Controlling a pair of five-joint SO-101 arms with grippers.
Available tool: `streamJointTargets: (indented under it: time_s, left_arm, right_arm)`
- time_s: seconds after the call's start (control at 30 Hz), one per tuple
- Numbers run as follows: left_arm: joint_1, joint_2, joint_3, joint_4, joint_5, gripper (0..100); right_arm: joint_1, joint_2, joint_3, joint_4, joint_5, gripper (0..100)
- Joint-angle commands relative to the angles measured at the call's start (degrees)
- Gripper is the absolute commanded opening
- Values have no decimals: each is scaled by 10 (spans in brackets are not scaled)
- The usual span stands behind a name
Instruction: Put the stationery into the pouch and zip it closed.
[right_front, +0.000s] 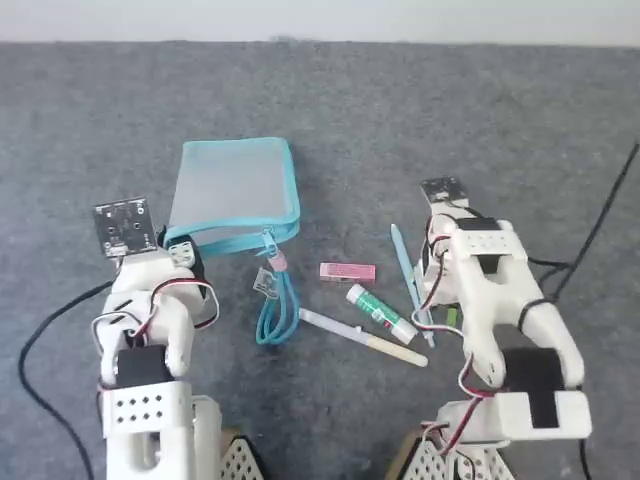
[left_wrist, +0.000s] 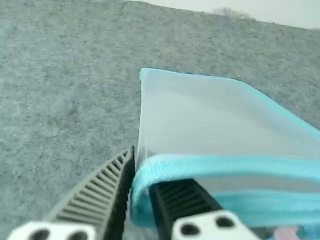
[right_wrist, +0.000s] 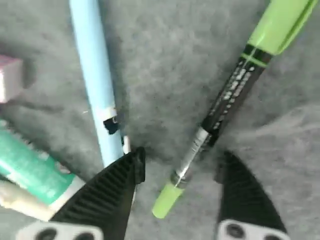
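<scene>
Now, left gripper (left_wrist: 141, 172) clamping pouch (left_wrist: 200, 120) rim, blue pen (right_front: 405, 262) lying outside.

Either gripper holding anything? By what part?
Left gripper pinches the pouch at its zip-edge corner. Right gripper is open astride the green pen, holding nothing.

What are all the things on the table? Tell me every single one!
pouch: one, see-through with turquoise edging, far left side of the mat
strap: one, turquoise loop, hanging from the pouch's zip
eraser: one, pink, middle
glue stick: one, green and white, just near of the eraser
white pen: one, white with a cream end, nearest the arms
blue pen: one, light blue, beside the right arm
green marker: one, green and black, under the right hand
mat: one, grey, under everything
left hand: one, black fingers, pinching the pouch's edge
right hand: one, black fingers, open over the green marker
</scene>
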Motion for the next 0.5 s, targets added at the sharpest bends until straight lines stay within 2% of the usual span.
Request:
streamJointTargets:
  time_s: [0.0, 0.07, 0.2, 0.47]
  left_arm:
    - [-5, 8, -36, -18, 7, 12]
    - [-5, 8, -36, -18, 7, 12]
    - [-4, 8, -35, -18, 7, 12]
    - [-2, 12, -30, -22, 8, 12]
  right_arm:
    - [3, 0, -5, -5, 18, 69]
    - [5, 0, -5, -1, 15, 2]
    - [5, -15, -21, 13, 19, 6]
    - [-16, -216, -120, 214, 89, 6]
